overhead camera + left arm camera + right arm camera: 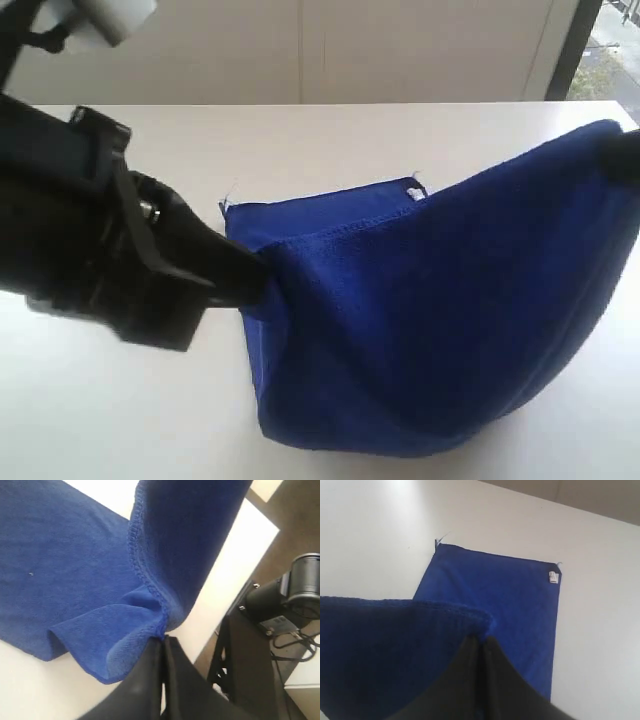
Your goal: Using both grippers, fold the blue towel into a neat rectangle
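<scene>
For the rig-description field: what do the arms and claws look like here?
Both are black. The left claw and right claw each have two narrow fingers tapering to a point. The left arm's wrist is a blocky black housing with a silver screw. No markings show.

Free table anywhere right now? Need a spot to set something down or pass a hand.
Bare table: the far strip behind the blue towel, and the near-left corner, bordered by the left gripper and the towel's side edge. Crowded: centre to right, where it and the right gripper hold the towel lifted.
</scene>
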You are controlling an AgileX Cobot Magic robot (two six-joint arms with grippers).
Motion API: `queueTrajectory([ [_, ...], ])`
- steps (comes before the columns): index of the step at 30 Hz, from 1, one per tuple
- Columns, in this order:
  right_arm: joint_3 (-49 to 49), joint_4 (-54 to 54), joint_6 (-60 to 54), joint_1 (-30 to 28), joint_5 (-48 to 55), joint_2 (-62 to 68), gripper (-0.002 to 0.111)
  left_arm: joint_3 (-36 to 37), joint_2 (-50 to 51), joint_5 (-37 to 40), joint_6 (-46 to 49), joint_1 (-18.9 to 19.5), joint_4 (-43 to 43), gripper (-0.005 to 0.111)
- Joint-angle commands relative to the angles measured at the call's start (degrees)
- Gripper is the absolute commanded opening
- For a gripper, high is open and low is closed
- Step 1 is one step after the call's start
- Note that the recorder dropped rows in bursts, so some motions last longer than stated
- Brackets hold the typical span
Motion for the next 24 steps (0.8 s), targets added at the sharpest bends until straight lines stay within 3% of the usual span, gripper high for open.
queueTrajectory([
  [1,0.3,-0.4,-0.7,0.1,-5.5,6.5,0.000,0.4,3.1,-0.7,-8.3,-0.3,10.6,0.000],
  [7,0.3,-1.1,-0.9,0.1,-16.3,17.5,0.000,0.4,7.7,-1.0,-22.9,2.6,32.0,0.000],
  [10,0.1,-2.9,-0.9,0.1,-21.9,22.8,0.000,0.4,10.3,-3.9,-25.9,5.2,38.1,0.000],
  [24,-0.2,-5.2,-1.3,0.1,-46.8,45.1,0.000,0.4,28.9,-25.0,-26.3,17.7,39.5,0.000],
])
